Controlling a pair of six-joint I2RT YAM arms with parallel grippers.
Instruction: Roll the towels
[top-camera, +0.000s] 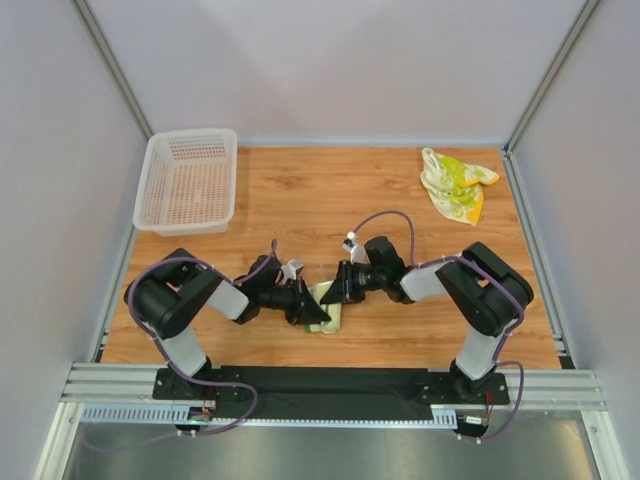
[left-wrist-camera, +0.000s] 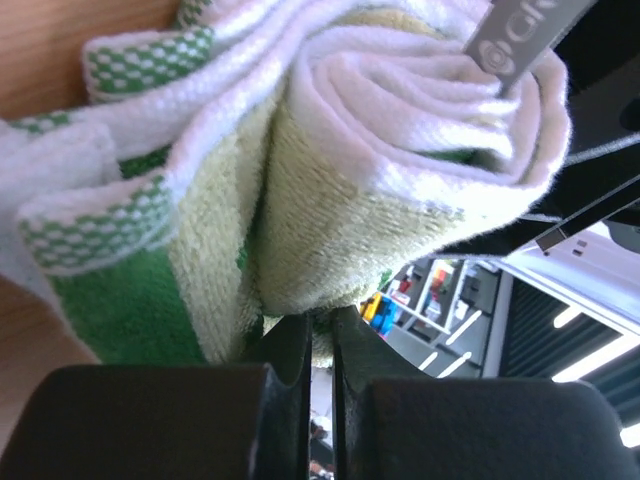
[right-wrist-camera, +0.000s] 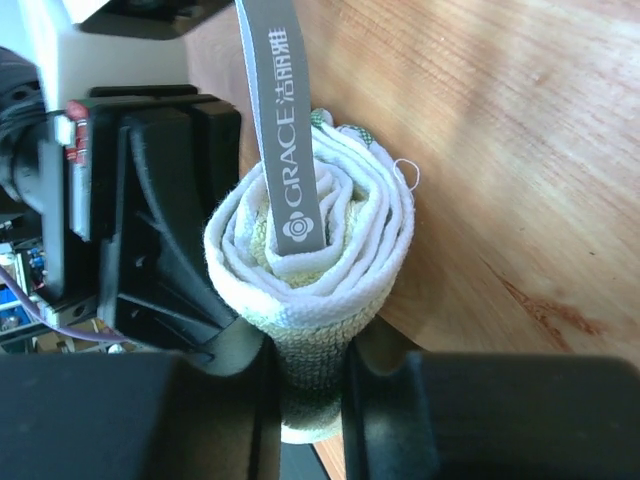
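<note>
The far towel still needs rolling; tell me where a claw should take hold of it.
Probably the orange-edged corner sticking out to the right, pinched from above: the crumpled towel lies bunched low, and that corner offers a free edge. The right claw, nearest, is shut on the rolled towel.

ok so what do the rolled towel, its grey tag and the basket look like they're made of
The rolled towel looks like soft cotton terry: matte, fuzzy looped pile in thick layers. Its grey tag seems a smooth woven ribbon, perhaps polyester, with printed white lettering. The basket appears to be rigid white plastic, slightly translucent, moulded as open mesh.
</note>
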